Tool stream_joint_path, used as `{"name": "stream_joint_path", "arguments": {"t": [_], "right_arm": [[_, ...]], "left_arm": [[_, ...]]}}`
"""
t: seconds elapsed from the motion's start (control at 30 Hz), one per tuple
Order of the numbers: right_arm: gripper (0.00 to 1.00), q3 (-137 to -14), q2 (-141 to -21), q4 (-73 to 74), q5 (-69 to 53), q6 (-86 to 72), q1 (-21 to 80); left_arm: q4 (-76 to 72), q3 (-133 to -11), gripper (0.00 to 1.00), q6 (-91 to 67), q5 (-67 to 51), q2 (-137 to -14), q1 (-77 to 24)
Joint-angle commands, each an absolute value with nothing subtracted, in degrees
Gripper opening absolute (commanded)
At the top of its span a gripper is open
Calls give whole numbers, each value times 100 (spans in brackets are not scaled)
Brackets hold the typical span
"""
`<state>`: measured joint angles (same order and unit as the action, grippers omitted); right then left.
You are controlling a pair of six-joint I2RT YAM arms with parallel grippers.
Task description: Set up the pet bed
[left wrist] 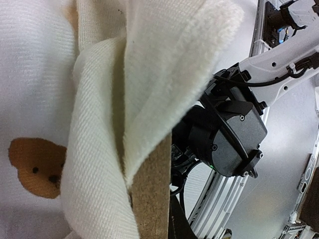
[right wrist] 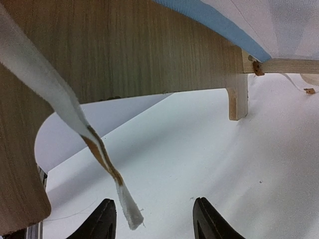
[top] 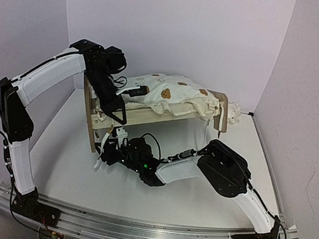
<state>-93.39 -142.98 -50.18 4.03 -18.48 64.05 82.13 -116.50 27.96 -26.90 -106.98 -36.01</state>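
The pet bed stands tilted at the back middle, its rounded headboard at the left. The cream bear-print cushion lies on it. My left gripper is at the headboard end; in the left wrist view the cushion fills the left part, and the brown edge of the bed's side board runs down against my dark finger, seemingly clamped. My right gripper is low by the headboard, open. A white strap with a brown patch hangs loose near its left finger. The wood panel and blue-striped base are above it.
A cream fabric lump sits past the bed's right end. White walls close in at the back and sides. The aluminium rail runs along the near edge. My right arm's wrist is just below the left gripper.
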Motion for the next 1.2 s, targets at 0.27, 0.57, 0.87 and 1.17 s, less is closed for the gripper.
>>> {"name": "stream_joint_path", "arguments": {"t": [0.27, 0.57, 0.87, 1.17], "right_arm": [[4, -9605, -14412, -5352, 643, -1856, 6373], [0, -7351, -13172, -5147, 875, -1828, 6355], [0, -5607, -11623, -3638, 516, -1441, 6600], [0, -5898, -11492, -2592, -247, -1447, 6669]], "left_arm": [[7237, -12245, 0, 2978, -3033, -10418, -3623], [6803, -12075, 0, 3054, -2255, -10374, -3454], [5808, -10871, 0, 3374, -1674, -10177, -3247], [4814, -9553, 0, 4107, -1283, -10307, -3018]]}}
